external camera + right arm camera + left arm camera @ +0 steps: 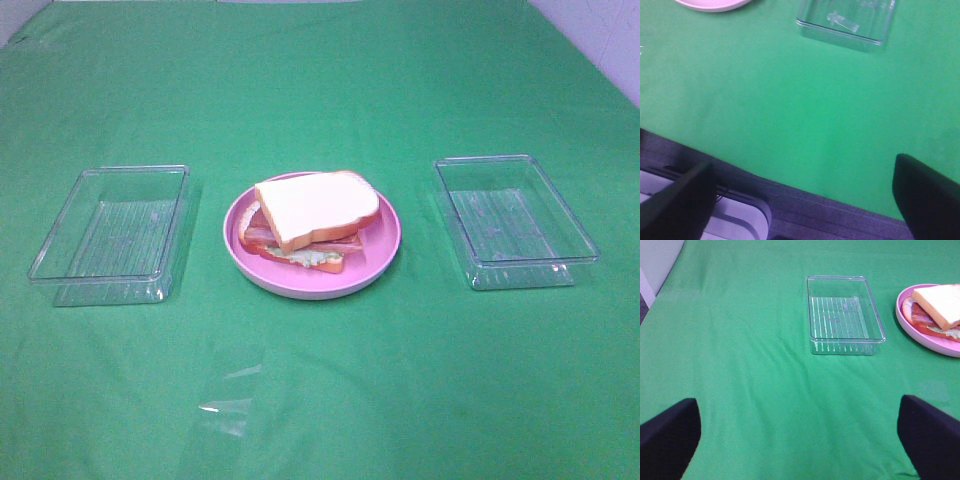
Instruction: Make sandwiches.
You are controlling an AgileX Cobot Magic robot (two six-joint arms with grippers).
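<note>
One sandwich (312,218) lies stacked on the round pink plate (385,245) in the middle of the green cloth: a white bread slice with orange-brown crust on top, red-brown bacon and pale green lettuce showing under it. The left wrist view catches the sandwich (938,310) at its edge. Neither arm appears in the high view. My left gripper (800,440) is open over bare cloth, well short of the left tray. Over the table's near edge, my right gripper (802,200) is open too, holding nothing.
A clear plastic tray (112,232) stands left of the plate and another clear tray (512,220) to its right, both holding nothing. The left tray (844,314) and right tray (846,22) show in the wrist views. A clear scrap (228,405) lies near the front.
</note>
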